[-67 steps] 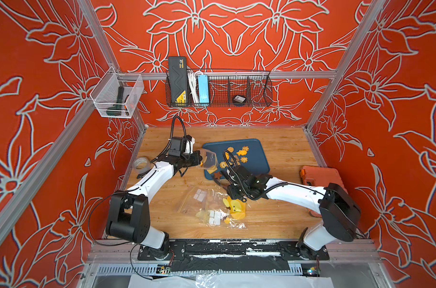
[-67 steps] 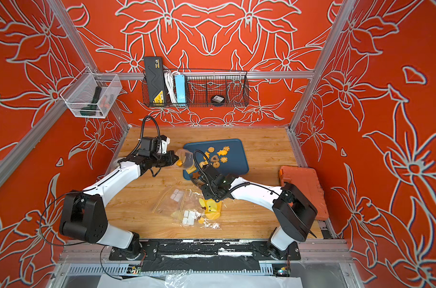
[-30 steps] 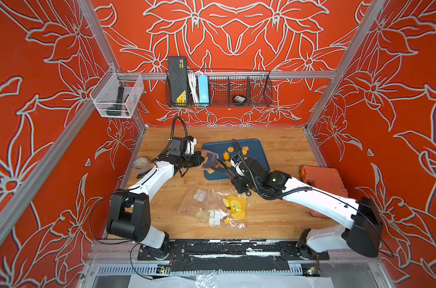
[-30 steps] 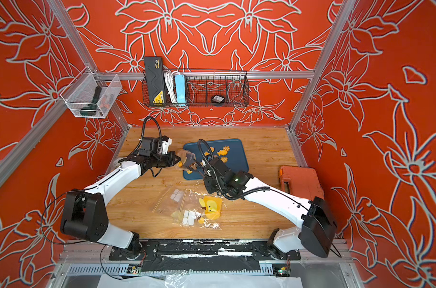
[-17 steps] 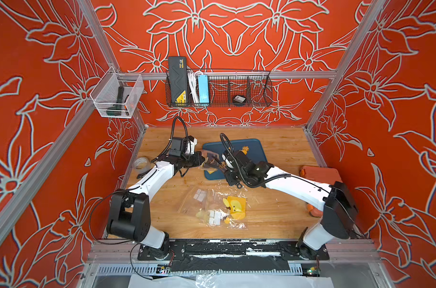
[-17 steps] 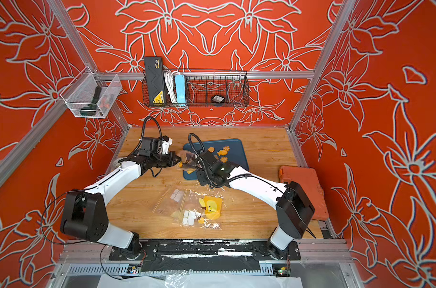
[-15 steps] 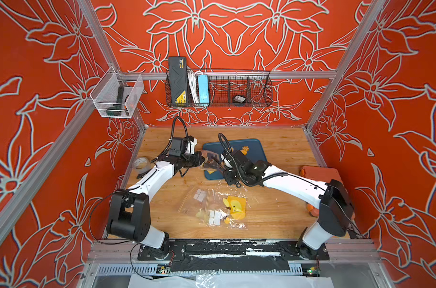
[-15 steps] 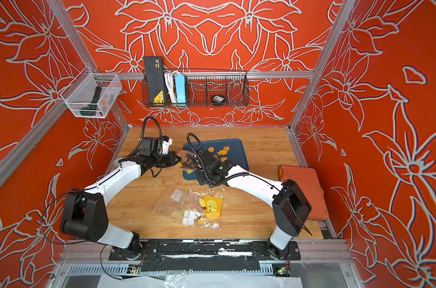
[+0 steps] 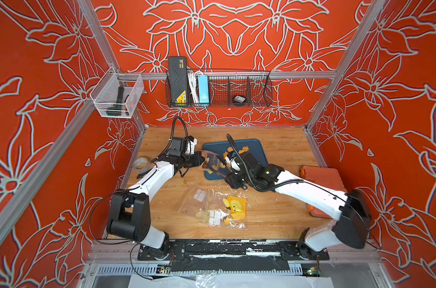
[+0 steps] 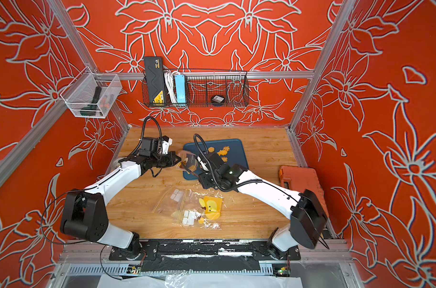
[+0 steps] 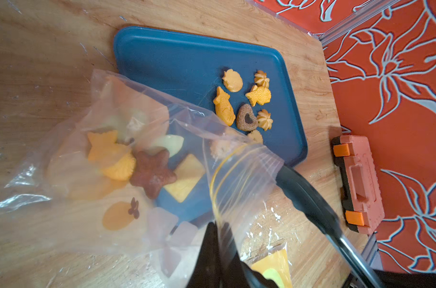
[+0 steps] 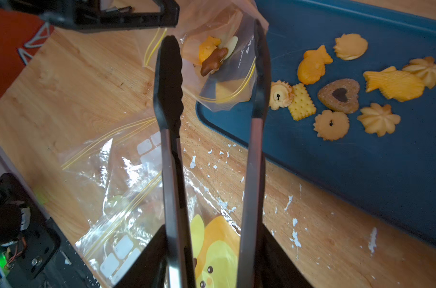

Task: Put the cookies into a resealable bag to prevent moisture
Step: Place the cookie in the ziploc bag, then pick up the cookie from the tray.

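1. wooden table (image 9: 281, 214): floor of the cell.
2. blue tray (image 9: 258, 147): flat on the table, toward 12 o'clock from the table's middle.
3. orange case (image 9: 321, 174): closed, at the table's 3 o'clock edge.
4. spare clear bags (image 9: 212, 209): yellow cartoon prints, lying flat between 6 and 7 o'clock from the tray.
5. resealable bag (image 11: 237, 179): mouth open, lying across the tray's 9 o'clock edge.
6. left gripper (image 11: 218, 239): jaws pressed together, pinching the bag's zip strip.
7. right gripper (image 12: 213, 254): clasping the handles of the black tongs (image 12: 169, 99), whose tips stand spread at the bag's mouth.
8. cookies (image 12: 339, 96): ten loose on the tray, nine of them in its 12-to-1 o'clock part. Others, a brown star (image 11: 152, 174) among them, lie inside the held bag.
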Motion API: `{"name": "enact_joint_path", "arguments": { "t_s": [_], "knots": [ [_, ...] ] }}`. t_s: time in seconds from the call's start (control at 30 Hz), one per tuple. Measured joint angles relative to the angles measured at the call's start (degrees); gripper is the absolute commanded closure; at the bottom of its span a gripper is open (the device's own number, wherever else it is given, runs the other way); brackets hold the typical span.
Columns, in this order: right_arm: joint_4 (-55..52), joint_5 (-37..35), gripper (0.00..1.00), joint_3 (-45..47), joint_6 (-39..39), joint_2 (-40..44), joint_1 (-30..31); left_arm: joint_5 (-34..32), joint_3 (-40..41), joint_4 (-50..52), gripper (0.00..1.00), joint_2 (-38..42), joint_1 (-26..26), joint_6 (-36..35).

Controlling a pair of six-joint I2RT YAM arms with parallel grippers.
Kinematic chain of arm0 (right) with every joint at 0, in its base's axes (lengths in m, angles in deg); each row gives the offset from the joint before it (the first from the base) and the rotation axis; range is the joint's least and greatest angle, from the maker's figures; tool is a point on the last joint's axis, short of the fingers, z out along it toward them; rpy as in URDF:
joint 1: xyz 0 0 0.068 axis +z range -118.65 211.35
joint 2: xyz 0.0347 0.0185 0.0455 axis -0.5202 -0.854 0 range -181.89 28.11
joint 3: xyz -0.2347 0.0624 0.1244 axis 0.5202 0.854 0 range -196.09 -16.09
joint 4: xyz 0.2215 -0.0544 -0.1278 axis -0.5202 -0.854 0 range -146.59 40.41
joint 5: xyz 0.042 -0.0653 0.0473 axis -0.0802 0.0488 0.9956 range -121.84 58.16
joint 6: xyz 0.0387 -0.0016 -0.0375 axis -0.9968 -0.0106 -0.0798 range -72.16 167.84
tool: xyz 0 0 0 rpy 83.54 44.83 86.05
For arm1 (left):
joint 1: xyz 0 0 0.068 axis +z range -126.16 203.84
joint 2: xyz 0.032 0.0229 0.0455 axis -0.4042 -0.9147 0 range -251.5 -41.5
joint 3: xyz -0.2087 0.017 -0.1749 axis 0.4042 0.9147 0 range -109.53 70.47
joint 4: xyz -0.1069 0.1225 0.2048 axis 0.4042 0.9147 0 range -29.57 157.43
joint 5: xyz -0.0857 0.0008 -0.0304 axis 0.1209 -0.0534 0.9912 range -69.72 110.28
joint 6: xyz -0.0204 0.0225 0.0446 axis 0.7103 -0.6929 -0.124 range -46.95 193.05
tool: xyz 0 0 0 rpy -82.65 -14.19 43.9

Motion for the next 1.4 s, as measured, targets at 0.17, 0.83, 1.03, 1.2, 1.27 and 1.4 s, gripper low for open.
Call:
{"name": "enact_joint_path", "arguments": {
  "t_s": [0.17, 0.83, 1.03, 1.2, 1.27, 1.4],
  "knots": [
    [-0.6, -3.7, 0.54, 7.1, -1.4, 9.0, -1.0, -2.7, 0.0, 0.0, 1.0, 0.2, 0.1, 0.1],
    [-1.3, -3.7, 0.54, -1.9, 3.3, -14.2, -5.9, -6.1, 2.2, -1.6, 1.0, 4.1, 1.7, 0.5],
    [-1.3, -4.0, 0.54, -3.6, 4.7, -17.1, -6.1, -6.0, 2.2, -1.6, 1.0, 4.1, 1.7, 0.4],
    [-1.4, -4.4, 0.59, -4.0, 5.0, -18.5, -6.4, -6.0, 2.2, -1.6, 1.0, 4.1, 1.7, 0.4],
    [-1.5, -4.5, 0.62, -4.0, 5.3, -18.6, -6.4, -6.0, 2.2, -1.6, 1.0, 4.1, 1.7, 0.4],
    [-1.6, -4.8, 0.65, -4.0, 5.6, -18.5, -6.4, -5.9, 2.2, -1.6, 1.0, 4.1, 1.7, 0.4]
  ]
}}
